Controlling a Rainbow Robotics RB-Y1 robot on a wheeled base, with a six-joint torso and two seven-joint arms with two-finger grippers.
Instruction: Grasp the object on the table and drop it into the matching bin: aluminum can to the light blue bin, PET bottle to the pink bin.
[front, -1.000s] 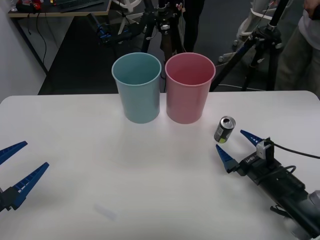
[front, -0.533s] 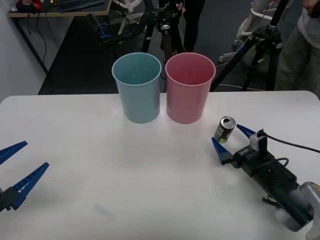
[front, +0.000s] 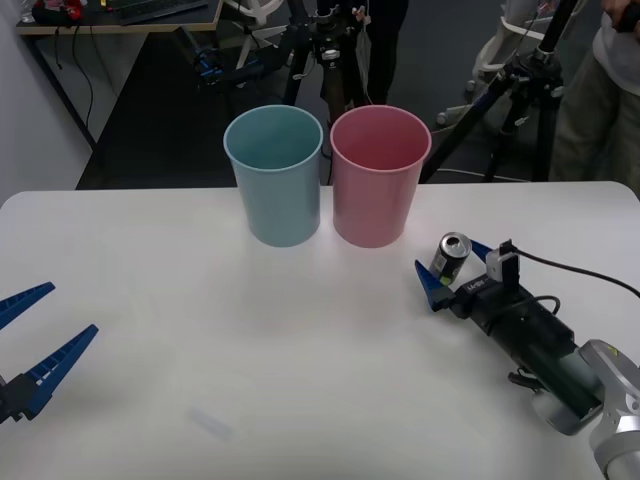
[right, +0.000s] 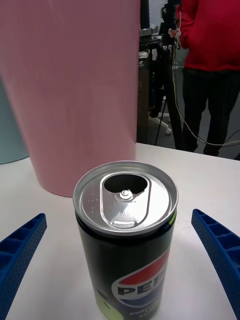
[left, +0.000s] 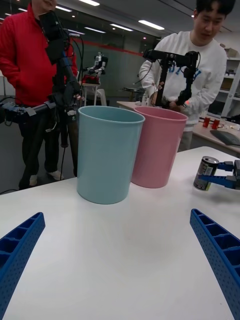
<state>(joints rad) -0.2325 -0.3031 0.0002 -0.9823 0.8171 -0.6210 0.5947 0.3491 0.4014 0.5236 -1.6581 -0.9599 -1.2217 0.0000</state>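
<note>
The aluminum can (front: 450, 256) stands upright on the white table (front: 180, 270), right of the pink bin (front: 378, 175). It is dark, with a silver pull-tab top and a yellow-green patch (right: 125, 235). My right gripper (front: 452, 268) is open, and its blue fingers (right: 20, 255) flank the can without touching it. The light blue bin (front: 275, 175) stands just left of the pink one, both near the far edge. My left gripper (front: 40, 335) rests open at the near left, far from the can (left: 205, 173) and facing both bins (left: 107, 152).
Camera tripods (front: 520, 90) and standing people (right: 210, 65) are behind the table's far edge. A faint small mark (front: 210, 425) lies on the tabletop near the front. Wide bare table stretches between my two arms.
My right gripper has slid forward and leftward along the table until its open fingers straddle the can. The can, the bins and my left arm have stayed put.
</note>
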